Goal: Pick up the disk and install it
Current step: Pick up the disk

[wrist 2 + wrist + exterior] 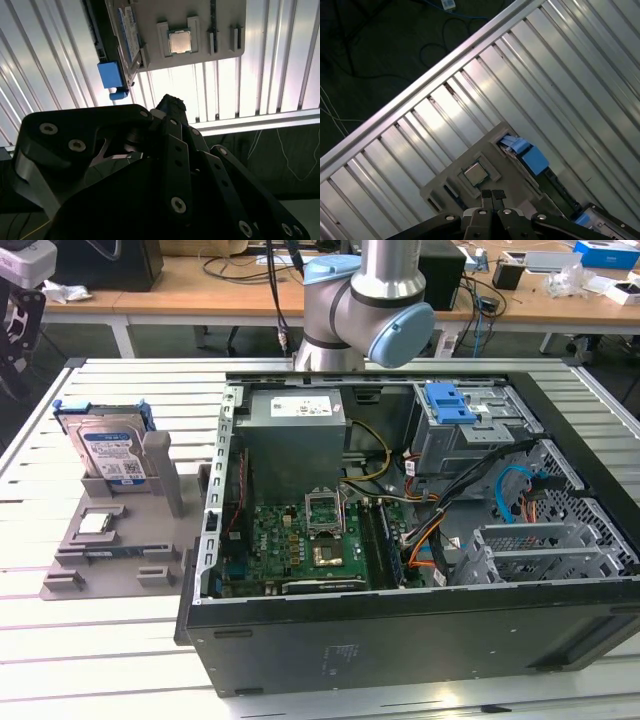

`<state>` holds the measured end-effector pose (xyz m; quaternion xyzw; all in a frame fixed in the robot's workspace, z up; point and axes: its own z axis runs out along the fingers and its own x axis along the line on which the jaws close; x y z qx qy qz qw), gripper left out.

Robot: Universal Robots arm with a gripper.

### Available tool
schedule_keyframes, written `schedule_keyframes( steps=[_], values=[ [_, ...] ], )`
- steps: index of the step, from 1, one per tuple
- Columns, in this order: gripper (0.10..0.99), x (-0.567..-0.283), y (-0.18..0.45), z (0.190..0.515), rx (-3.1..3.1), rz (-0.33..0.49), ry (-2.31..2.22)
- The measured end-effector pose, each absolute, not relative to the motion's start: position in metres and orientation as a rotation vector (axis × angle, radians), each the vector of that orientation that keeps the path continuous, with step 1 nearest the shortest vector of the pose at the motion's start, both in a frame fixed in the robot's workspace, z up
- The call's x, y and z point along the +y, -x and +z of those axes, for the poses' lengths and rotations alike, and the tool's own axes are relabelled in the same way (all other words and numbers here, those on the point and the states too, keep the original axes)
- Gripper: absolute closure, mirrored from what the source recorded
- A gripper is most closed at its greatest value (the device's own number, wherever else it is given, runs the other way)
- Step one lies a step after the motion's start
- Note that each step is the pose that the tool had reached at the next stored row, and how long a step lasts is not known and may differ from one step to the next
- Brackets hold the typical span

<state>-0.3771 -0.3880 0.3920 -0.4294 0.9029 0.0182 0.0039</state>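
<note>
On the slatted table (100, 665), the disk (110, 454) stands apart from the closed, empty tool (493, 194).

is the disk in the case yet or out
Out. The disk stands on edge in the grey holder, on the exterior view's left of the open case, outside its walls.

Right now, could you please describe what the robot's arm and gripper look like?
The arm is a silver-grey metal tube with rounded light-blue joint caps. In the first wrist view, the gripper is matte black, built of flat hinged links fastened with round silver screws and tapering to narrow fingertips.
</note>
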Motion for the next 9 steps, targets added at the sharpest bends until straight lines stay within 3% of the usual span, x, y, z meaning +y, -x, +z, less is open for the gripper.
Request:
schedule_keyframes(
  steps=[9],
  values=[
    [0.980,-0.3880,0.3771,0.3920,2.791,0.057,1.426]
  ],
)
